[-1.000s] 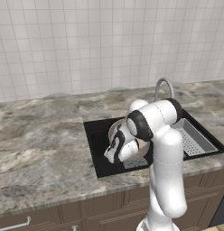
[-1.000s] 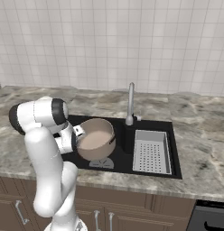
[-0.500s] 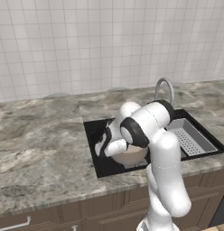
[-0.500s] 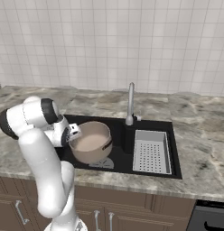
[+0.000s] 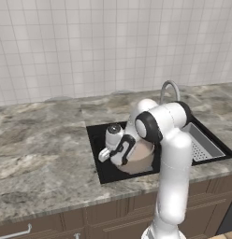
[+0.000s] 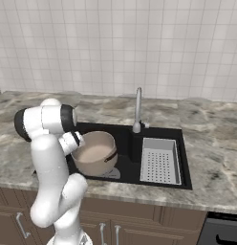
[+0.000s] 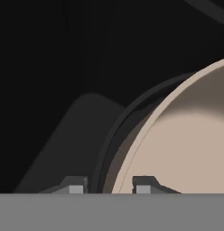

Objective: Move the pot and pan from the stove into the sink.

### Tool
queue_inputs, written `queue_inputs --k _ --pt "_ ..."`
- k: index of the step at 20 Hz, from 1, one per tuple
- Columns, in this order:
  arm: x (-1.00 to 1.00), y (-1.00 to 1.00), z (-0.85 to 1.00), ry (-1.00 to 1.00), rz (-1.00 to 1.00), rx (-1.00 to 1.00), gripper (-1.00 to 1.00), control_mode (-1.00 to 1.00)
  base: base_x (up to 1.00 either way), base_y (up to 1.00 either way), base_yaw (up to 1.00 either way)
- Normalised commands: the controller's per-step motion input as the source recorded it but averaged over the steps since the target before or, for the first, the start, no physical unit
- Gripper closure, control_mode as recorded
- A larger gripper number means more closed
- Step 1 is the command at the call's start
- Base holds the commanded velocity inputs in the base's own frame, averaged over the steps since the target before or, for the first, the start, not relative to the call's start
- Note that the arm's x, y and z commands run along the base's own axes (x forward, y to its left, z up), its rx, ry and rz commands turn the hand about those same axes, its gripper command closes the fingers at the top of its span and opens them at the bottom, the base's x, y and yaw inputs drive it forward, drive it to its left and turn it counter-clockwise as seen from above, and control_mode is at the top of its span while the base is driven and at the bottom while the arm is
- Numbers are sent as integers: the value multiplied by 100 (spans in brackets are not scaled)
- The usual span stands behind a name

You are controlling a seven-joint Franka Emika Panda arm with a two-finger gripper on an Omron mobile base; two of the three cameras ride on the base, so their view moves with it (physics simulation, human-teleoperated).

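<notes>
The sink (image 6: 125, 139) is a black basin set into a grey marbled desk (image 5: 43, 144), and everything else is told from it. A curved silver faucet (image 6: 138, 107) stands at its back edge, and a grey perforated drainer tray (image 6: 160, 160) fills its right part. A white tiled wall (image 6: 139, 43) rises behind, and brown cabinet fronts (image 6: 139, 225) run below the desk edge.

The pot (image 6: 95, 152) sits upright in the left part of the sink, fairly close to the faucet base and a gap away from the drainer tray, with a dark band-like handle on its side facing the tray. Under its front edge a paler flat patch shows on the sink floor; what it is cannot be told.

In the left base view the arm's elbow and forearm cover most of the pot (image 5: 139, 158), leaving just its lower front curve. In the right base view the upper arm hides the sink's left edge and the pot's left rim.

The arm bends sharply at the elbow above the sink, the hand reaching down at the pot's left side. The claw (image 7: 109, 186) straddles the pot's rim (image 7: 150, 131), one fingertip (image 7: 76, 185) outside the wall, the other inside over the beige bottom. The jaws stand narrowly apart around the rim; whether they press it or stand just clear cannot be told.
</notes>
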Motion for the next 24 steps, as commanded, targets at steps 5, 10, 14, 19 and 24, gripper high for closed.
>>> queue_inputs --k 5,10,14,19,24 --pt "1 0 -5 0 0 0 100 -100 0 0 0" --pt "9 0 -9 0 0 0 100 -100 0 0 0" --pt "3 0 -4 0 0 0 100 -100 0 0 0" --pt "0 0 0 0 0 0 -100 -100 0 0 0" --pt "2 0 21 0 -6 0 -100 -100 0 0 0"
